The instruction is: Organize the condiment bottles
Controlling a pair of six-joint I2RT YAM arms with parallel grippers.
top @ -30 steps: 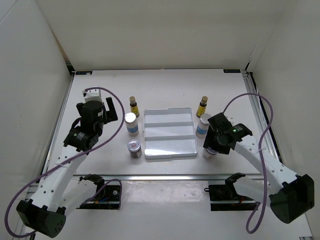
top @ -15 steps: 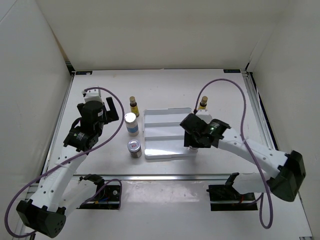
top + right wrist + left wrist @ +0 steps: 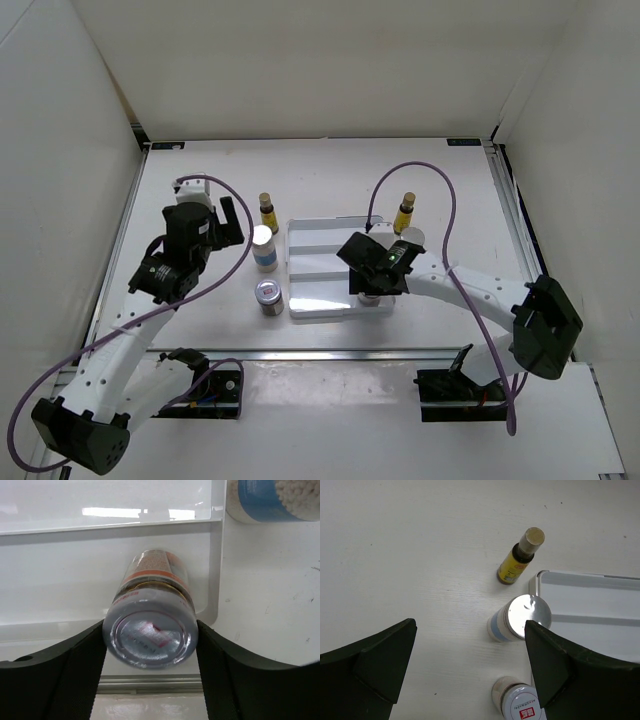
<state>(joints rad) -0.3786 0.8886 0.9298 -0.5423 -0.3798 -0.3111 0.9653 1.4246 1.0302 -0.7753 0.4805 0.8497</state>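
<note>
My right gripper [image 3: 371, 289] [image 3: 150, 632] is opening around a short jar [image 3: 150, 615] with a silvery-purple lid, held over the near right corner of the white ridged tray [image 3: 320, 262]. My left gripper [image 3: 231, 218] [image 3: 470, 630] is open and empty above the table, left of the tray. Left of the tray stand a slim amber bottle [image 3: 267, 212] [image 3: 518, 558], a white blue-labelled bottle [image 3: 263, 247] [image 3: 519, 623] and a second short jar [image 3: 268, 297] [image 3: 518, 705]. Right of the tray stand another amber bottle [image 3: 404, 212] and a white bottle [image 3: 409, 239] [image 3: 265, 500], partly hidden by my right arm.
The tray [image 3: 60, 580] [image 3: 590, 605] has three ridged compartments. White walls close the table at the back and both sides. A metal rail [image 3: 330, 352] runs along the near edge. Purple cables loop above both arms.
My right gripper has carried the short jar leftward from the table right of the tray to over the tray's near right corner. The left arm has barely moved.
</note>
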